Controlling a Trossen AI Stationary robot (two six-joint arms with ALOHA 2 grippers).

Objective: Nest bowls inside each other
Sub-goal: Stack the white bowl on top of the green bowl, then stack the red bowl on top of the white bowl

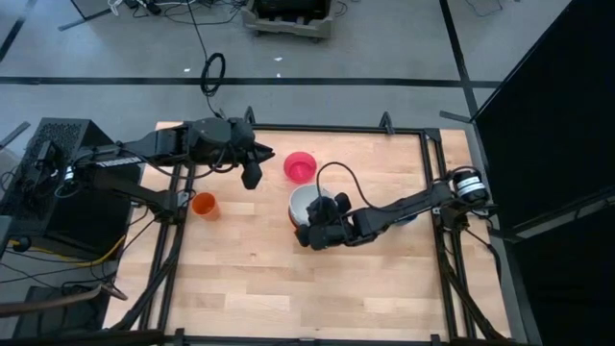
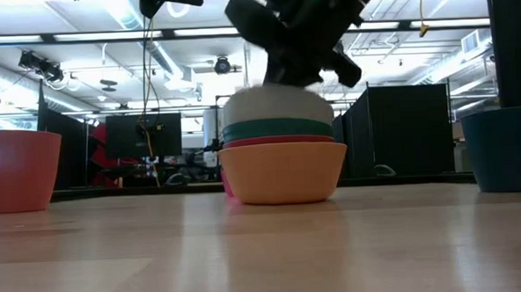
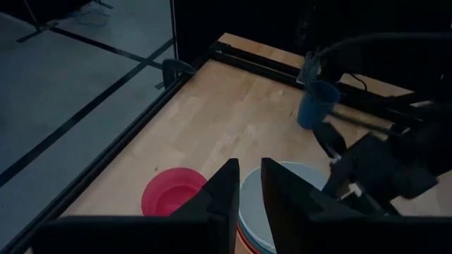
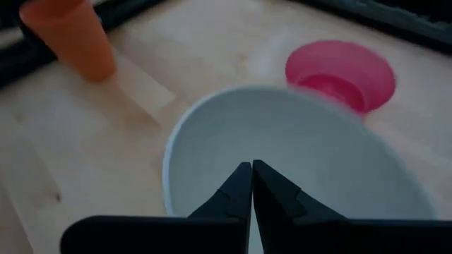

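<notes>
While the pink bowl (image 1: 300,166) sat alone on the table, just beside the stack (image 2: 283,158) (white on top, then teal, red, orange-yellow), it lay between the two grippers. Left gripper (image 1: 252,175), fingers nearly closed on nothing, hung a little to the bowl's left, likely the farther. Right gripper (image 1: 319,234), shut and empty, hovered over the white bowl (image 4: 296,155), pink beyond its fingertips.

The right gripper (image 1: 309,235) partly hides the white bowl (image 1: 306,200) from above.
</notes>
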